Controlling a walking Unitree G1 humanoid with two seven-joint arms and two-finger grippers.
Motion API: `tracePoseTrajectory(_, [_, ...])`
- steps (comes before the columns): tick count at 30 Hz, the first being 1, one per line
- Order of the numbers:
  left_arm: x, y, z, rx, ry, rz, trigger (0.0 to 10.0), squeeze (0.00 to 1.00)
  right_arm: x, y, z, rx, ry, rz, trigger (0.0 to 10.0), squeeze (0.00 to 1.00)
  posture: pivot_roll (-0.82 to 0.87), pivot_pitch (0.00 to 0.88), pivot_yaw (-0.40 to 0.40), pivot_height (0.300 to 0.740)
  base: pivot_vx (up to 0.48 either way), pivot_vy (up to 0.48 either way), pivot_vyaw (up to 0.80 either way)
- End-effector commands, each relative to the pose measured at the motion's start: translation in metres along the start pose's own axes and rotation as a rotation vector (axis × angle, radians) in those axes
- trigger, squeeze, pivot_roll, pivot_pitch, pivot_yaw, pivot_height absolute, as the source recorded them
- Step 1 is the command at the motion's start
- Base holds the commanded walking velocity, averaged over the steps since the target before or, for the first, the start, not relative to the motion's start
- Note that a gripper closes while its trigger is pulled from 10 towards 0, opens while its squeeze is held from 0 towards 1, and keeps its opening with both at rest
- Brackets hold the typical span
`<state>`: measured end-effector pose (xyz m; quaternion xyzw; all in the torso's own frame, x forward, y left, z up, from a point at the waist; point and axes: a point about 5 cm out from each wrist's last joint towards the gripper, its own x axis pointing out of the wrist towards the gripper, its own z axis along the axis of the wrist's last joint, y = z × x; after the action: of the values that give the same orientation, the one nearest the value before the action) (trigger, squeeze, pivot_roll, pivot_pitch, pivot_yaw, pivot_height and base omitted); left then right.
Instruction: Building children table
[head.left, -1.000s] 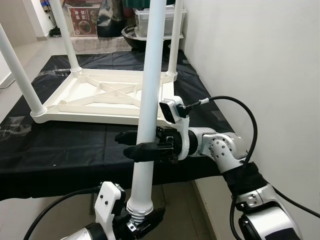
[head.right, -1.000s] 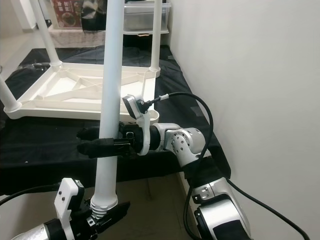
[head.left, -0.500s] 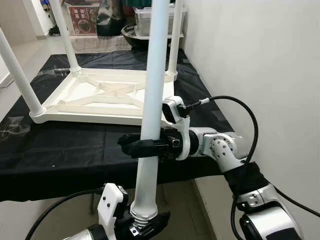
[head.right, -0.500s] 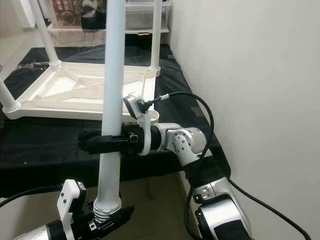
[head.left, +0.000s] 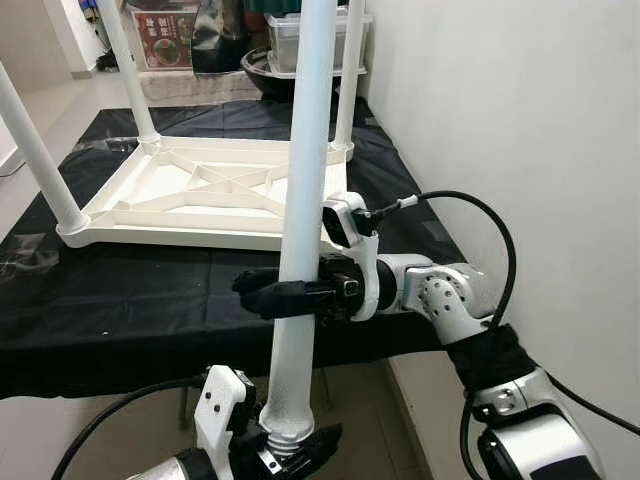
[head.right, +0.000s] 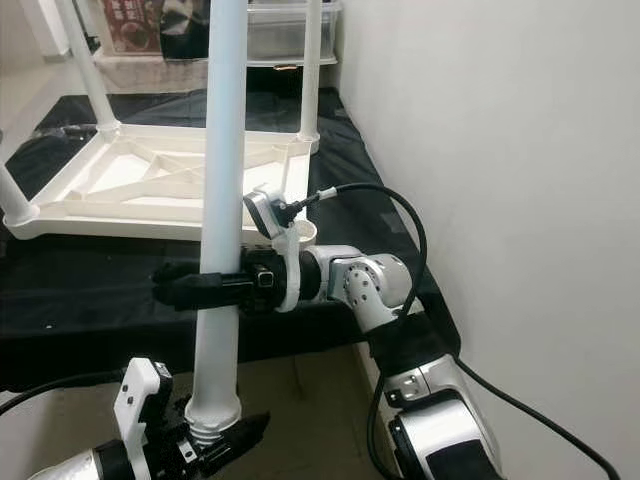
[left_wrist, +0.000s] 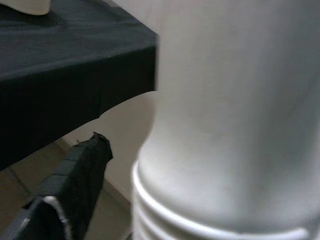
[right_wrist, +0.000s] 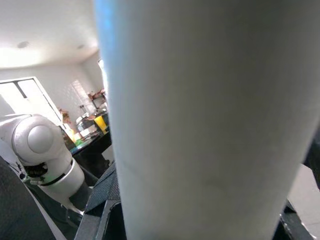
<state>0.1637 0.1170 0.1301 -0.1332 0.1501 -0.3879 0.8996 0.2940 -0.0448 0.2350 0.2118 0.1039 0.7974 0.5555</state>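
Observation:
A white table top (head.left: 200, 190) lies upside down on the black-covered bench, with three white legs standing up from its corners. Its near right corner socket (head.right: 302, 232) has no leg in it. A fourth white table leg (head.left: 305, 150) stands upright in front of the bench. My right gripper (head.left: 262, 292) is shut on it at mid-height, reaching in from the right. Low down, my left gripper (head.left: 300, 450) sits at the leg's threaded end (head.left: 285, 438). In the left wrist view one black finger (left_wrist: 70, 190) stands apart from the thread (left_wrist: 200, 220).
The black cloth (head.left: 130, 300) hangs over the bench's front edge, just behind the leg. A white wall (head.left: 520, 120) runs close along the right. Storage boxes and a dark bin (head.left: 290, 45) stand behind the bench. Tiled floor (head.left: 365, 400) lies below.
My right gripper's two fingers, spread either side of the leg a second ago, have closed on it. The leg has shifted slightly and stands a little straighter.

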Motion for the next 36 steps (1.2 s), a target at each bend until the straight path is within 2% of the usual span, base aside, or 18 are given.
tracePoseTrajectory(1, [-0.001,0.004,-0.002,-0.015,0.002,0.025,10.0,1.00,0.004,0.003,0.002,-0.009,0.008,0.035,0.0,0.00,0.03,0.083,-0.011,0.740,0.000,0.000,0.00])
tracePoseTrajectory(4, [-0.003,0.005,-0.001,0.009,-0.005,0.060,10.0,1.00,-0.001,0.001,0.007,-0.029,-0.005,0.009,0.0,0.00,0.03,0.071,-0.010,0.740,0.000,0.000,0.00])
tracePoseTrajectory(5, [-0.003,0.006,-0.001,0.010,-0.006,0.071,10.0,0.00,-0.004,-0.001,0.009,-0.044,-0.012,-0.009,0.0,0.00,0.03,0.065,-0.011,0.740,0.000,0.000,0.00])
tracePoseTrajectory(10, [-0.004,0.006,-0.002,0.006,-0.015,0.091,10.0,0.00,-0.012,-0.006,0.015,-0.080,-0.035,-0.069,0.0,0.00,0.04,0.055,-0.013,0.740,0.000,0.000,0.00])
tracePoseTrajectory(12, [-0.005,0.007,0.000,-0.002,-0.056,0.142,10.0,0.00,-0.026,-0.017,0.028,-0.135,-0.095,-0.218,0.0,0.00,0.04,0.048,-0.015,0.740,0.000,0.000,0.00])
tracePoseTrajectory(13, [-0.005,0.007,0.000,-0.002,-0.056,0.142,10.0,0.00,-0.026,-0.017,0.028,-0.135,-0.095,-0.218,0.0,0.00,0.04,0.048,-0.015,0.740,0.000,0.000,0.00])
tracePoseTrajectory(16, [-0.005,0.014,0.008,0.058,-0.125,0.267,10.0,0.00,-0.050,-0.029,0.048,-0.254,-0.195,-0.470,0.0,0.00,0.04,0.033,-0.017,0.740,0.000,0.000,0.00])
tracePoseTrajectory(18, [-0.005,0.014,0.008,0.058,-0.125,0.267,10.0,0.00,-0.050,-0.029,0.048,-0.254,-0.195,-0.470,0.0,0.00,0.04,0.033,-0.017,0.740,0.000,0.000,0.00])
tracePoseTrajectory(21, [-0.006,0.032,0.028,0.119,-0.229,0.451,10.0,0.00,-0.070,-0.030,0.069,-0.368,-0.307,-0.699,0.0,0.00,0.03,0.021,-0.011,0.740,0.000,0.000,0.00])
tracePoseTrajectory(24, [-0.007,0.037,0.033,0.136,-0.259,0.502,10.0,0.00,-0.074,-0.029,0.074,-0.403,-0.335,-0.761,0.0,0.00,0.03,0.021,-0.011,0.740,0.000,0.000,0.00])
tracePoseTrajectory(25, [-0.008,0.042,0.040,0.159,-0.292,0.553,10.0,0.00,-0.078,-0.028,0.080,-0.453,-0.371,-0.832,0.0,0.00,0.03,0.015,-0.009,0.740,0.000,0.000,0.00])
tracePoseTrajectory(26, [-0.008,0.046,0.046,0.181,-0.323,0.602,10.0,0.00,-0.079,-0.029,0.083,-0.514,-0.379,-0.910,10.0,0.00,0.03,0.011,-0.008,0.740,0.000,0.000,0.00])
tracePoseTrajectory(29, [-0.009,0.050,0.058,0.226,-0.377,0.688,10.0,0.00,-0.080,-0.029,0.084,-0.641,-0.388,-1.049,10.0,0.00,0.03,0.010,-0.007,0.740,0.000,0.000,0.00])
tracePoseTrajectory(31, [-0.009,0.050,0.058,0.226,-0.377,0.688,10.0,0.00,-0.080,-0.029,0.084,-0.641,-0.388,-1.049,10.0,0.00,0.03,0.010,-0.007,0.740,0.000,0.000,0.00])
tracePoseTrajectory(32, [-0.009,0.052,0.062,0.239,-0.400,0.720,10.0,0.00,-0.080,-0.030,0.083,-0.690,-0.395,-1.107,10.0,0.00,0.03,0.010,-0.007,0.740,0.000,0.000,0.00])
tracePoseTrajectory(33, [-0.009,0.052,0.062,0.239,-0.400,0.720,10.0,0.00,-0.080,-0.030,0.083,-0.690,-0.395,-1.107,10.0,0.00,0.03,0.010,-0.007,0.740,0.000,0.000,0.00])
tracePoseTrajectory(34, [-0.009,0.054,0.066,0.259,-0.417,0.753,10.0,0.00,-0.079,-0.031,0.079,-0.717,-0.418,-1.176,10.0,0.00,0.02,0.015,-0.005,0.740,0.000,0.000,0.00])
tracePoseTrajectory(36, [-0.009,0.054,0.066,0.259,-0.417,0.753,10.0,0.00,-0.079,-0.031,0.079,-0.717,-0.418,-1.176,10.0,0.00,0.02,0.015,-0.005,0.740,0.000,0.000,0.00])
